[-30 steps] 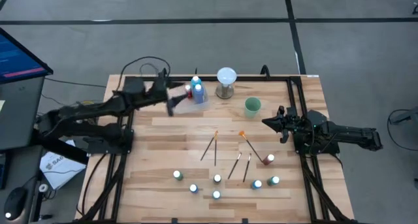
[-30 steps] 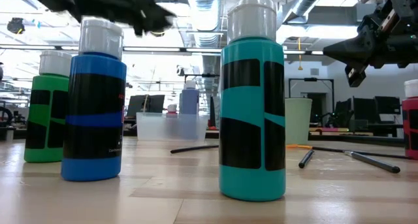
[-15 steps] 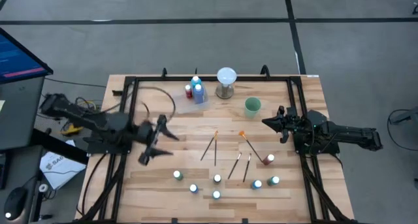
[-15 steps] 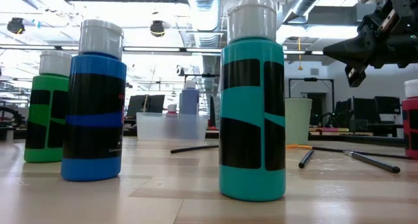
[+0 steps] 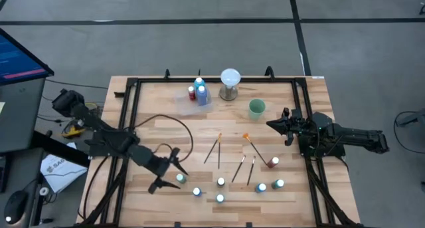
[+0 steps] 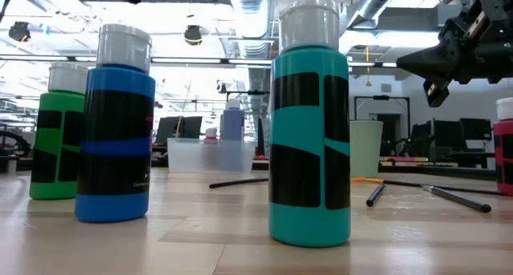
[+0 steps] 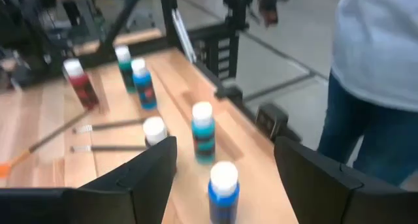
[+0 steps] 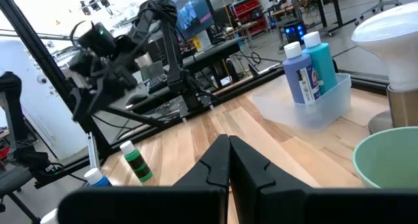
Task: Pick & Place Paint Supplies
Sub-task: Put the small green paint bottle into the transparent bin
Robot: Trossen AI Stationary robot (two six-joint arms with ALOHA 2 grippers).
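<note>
The left tool (image 5: 170, 171), fingers spread and empty, is now hovering beside the green bottle (image 5: 180, 179) at the desk's (image 5: 166, 131) near edge, having swung down from the far clear bin (image 5: 198, 98). Next pickup looks imminent. The right tool (image 5: 273, 124) is waiting, pinched together.

Table layout, seen from above

A clear bin (image 5: 196, 100) holding paint bottles (image 5: 200, 90) sits at the far edge, with a globe lamp (image 5: 230, 82) to its right and a cup (image 5: 257, 108) further right. Brushes (image 5: 216, 148) lie mid-table. More bottles (image 5: 220, 182) stand along the near edge, one (image 5: 274, 162) rightward beside the brushes.
</note>
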